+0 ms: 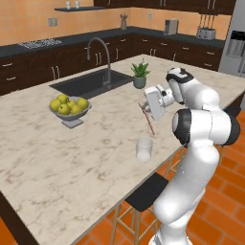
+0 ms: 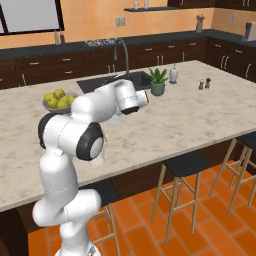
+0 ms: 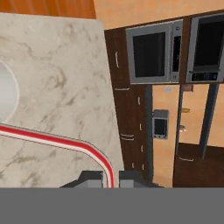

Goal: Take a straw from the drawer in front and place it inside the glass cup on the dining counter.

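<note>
Pincer (image 3: 111,181) clamped tight on the straw (image 3: 52,140), fingers pinching it right at the bent end in the hand view. From there, curving up and away to one side, red and white stripes running out over the pale marble counter (image 3: 65,65). Just past the straw on that same side, a curved slice of the glass cup (image 3: 6,94) peeking in at the edge.

From the left base view, pincer (image 1: 146,109) hanging above the counter (image 1: 57,158) with the straw (image 1: 147,119) slanting down from it, thin and reddish. Lower tip just above the cup (image 1: 144,149), which sits upright below the pincer, near the counter's front edge. Can't tell if the tip is over the rim or slightly off it.

Off to the far side of the pincer: bowl of yellow-green fruit (image 1: 70,109), and behind the pincer a small potted plant (image 1: 140,75) next to the sink (image 1: 91,82) with its tall tap.

In the right base view, mostly arm in the way, cup and straw hidden behind it. Stools (image 2: 182,165) tucked under the counter edge.
</note>
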Available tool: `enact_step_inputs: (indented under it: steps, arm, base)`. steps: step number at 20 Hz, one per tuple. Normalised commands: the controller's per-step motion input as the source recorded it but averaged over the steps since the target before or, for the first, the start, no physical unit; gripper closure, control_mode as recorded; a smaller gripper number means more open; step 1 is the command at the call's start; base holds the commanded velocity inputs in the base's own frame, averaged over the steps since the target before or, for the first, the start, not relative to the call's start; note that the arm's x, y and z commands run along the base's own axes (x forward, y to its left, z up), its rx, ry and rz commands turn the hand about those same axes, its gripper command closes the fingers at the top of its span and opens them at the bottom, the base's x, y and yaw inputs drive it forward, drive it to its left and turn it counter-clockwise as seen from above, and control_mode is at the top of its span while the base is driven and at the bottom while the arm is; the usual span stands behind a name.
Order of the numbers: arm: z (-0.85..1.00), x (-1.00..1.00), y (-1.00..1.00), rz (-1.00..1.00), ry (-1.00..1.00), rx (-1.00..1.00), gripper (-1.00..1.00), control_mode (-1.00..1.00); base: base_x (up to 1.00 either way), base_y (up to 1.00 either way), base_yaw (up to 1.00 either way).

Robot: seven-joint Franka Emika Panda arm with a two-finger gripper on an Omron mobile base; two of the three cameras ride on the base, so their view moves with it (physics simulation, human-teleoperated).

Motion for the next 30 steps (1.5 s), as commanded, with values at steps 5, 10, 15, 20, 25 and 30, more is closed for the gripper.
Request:
enact_step_inputs:
  steps: [5,10,15,20,25,30]
  arm:
    - [-0.09,-0.20,0.30,0.00,0.07,0.00,1.00,-1.00]
    - [0.00,-0.29,0.36,0.00,0.13,0.00,1.00,-1.00]
    - [-0.04,-0.18,0.24,0.00,0.05,0.00,1.00,-1.00]
    - [-0.36,0.25,0.05,0.02,-0.06,0.00,1.00,-1.00]
    - [-0.53,0.42,0.00,0.07,-0.09,0.00,1.00,-1.00]
    - [-0.35,0.40,0.00,0.08,-0.06,0.00,1.00,-1.00]
  base:
    - [0.00,0.00,0.00]
    - [0.00,0.00,0.00]
    - [0.00,0.00,0.00]
    - [0.00,0.00,0.00]
    - [0.00,0.00,0.00]
    - [0.00,0.00,0.00]
